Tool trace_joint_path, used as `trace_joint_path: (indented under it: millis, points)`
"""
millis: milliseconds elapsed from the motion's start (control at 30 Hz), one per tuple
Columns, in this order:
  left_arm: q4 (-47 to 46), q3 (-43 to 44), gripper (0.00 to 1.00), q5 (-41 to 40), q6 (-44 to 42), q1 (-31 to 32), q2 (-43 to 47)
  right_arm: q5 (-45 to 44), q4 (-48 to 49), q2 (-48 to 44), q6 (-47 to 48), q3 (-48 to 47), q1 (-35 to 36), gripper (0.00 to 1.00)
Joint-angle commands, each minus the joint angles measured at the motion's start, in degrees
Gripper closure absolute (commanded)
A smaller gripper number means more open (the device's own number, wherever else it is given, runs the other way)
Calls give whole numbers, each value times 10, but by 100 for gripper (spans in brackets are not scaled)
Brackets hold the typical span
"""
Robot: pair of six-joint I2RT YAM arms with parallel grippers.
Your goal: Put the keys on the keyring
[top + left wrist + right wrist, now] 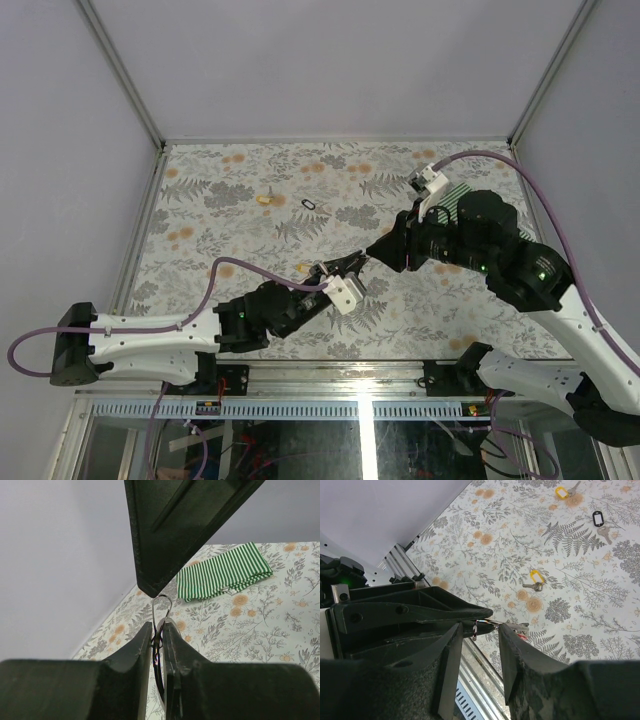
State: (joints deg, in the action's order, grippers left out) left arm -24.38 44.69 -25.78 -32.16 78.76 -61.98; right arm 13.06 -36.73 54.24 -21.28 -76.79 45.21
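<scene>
My left gripper [157, 625] is shut on the keyring [164, 600], a thin silver wire loop that sticks out past its fingertips. The two grippers meet tip to tip above the middle of the table, left gripper [357, 264] against right gripper [375, 254]. In the right wrist view my right gripper [480, 627] is open, with the end of the keyring [475, 629] in its gap. A red-headed key [518, 628] sits at its right fingertip; I cannot tell whether it hangs on the ring. On the table lie two yellow keys [535, 580] [562, 492] and a black key [599, 519].
A folded green-and-white striped cloth [225, 572] lies at the far right of the flowered table, partly behind the right arm in the top view. The table's metal front rail [480, 680] runs along its near edge. Grey walls close in the left, back and right sides.
</scene>
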Motion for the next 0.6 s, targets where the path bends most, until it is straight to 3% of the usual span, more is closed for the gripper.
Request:
trace_joint_path:
  millis: [0,233,567]
  points:
    - [-25,22,100,-12,10,4,4,10,35,6,-7,0,-2,60]
    - [-26,21,100,-12,7,4,7,19,26,17,-5,-1,-3,61]
    - [-28,21,100,-15,3,4,7,40,21,28,-5,-7,-2,74]
